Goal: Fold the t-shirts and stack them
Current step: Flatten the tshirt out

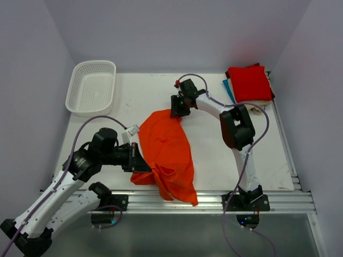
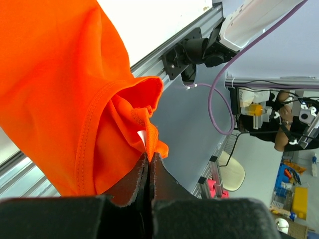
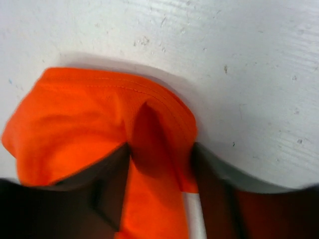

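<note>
The left pincer (image 2: 149,160) is clamped on a bunched hem of the limp, light bright-orange cloth t-shirt (image 1: 166,150), sprawled mid-surface (image 1: 128,101) and trailing past the 6 o'clock edge, while the right pincer (image 3: 162,149) stands apart astride a soft ridge at its 12 o'clock end, likely a sound hold.

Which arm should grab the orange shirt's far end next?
Right. The right end effector sits open astride the shirt's far edge; the left end effector is shut on its near edge.

The white table (image 1: 139,96) carries an orange t-shirt (image 1: 169,147), mesh basket (image 1: 91,87) and folded t-shirts (image 1: 248,83).
</note>
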`<state>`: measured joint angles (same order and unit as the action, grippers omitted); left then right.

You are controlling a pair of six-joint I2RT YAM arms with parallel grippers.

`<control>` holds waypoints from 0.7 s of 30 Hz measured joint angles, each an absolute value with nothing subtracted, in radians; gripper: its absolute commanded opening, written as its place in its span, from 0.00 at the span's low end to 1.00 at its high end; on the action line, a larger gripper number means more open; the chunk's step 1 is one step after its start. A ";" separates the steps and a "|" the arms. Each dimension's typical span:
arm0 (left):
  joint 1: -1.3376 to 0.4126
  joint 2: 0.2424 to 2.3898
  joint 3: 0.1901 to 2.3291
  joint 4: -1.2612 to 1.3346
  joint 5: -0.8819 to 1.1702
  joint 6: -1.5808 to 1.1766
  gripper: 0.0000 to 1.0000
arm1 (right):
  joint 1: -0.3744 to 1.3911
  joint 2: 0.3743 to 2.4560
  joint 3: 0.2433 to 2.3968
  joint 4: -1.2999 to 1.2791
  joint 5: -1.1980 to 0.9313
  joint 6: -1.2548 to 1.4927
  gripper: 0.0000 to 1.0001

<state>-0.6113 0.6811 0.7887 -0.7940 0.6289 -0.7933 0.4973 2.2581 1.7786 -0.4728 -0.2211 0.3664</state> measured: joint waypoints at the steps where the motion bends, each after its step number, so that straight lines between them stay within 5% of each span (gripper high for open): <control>1: -0.611 0.678 0.789 -0.794 0.624 -0.794 0.00 | 0.498 2.258 1.767 -0.467 -0.232 0.374 0.24; 2: -0.611 0.676 0.788 -0.794 0.620 -0.794 0.00 | 0.498 2.258 1.755 -0.459 -0.238 0.382 0.00; 11: -0.611 0.681 0.760 -0.803 0.492 -0.782 0.00 | 0.500 2.174 1.621 -0.419 -0.185 0.408 0.00; 21: -0.611 0.959 0.845 -0.804 0.033 -0.686 0.04 | 0.499 1.670 1.427 -0.487 0.121 0.384 0.00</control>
<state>-0.6113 0.9592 0.8448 -0.8036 0.0326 -0.6857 0.4992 1.6695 1.4269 -0.4866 0.1215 0.3840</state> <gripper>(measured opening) 0.014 0.031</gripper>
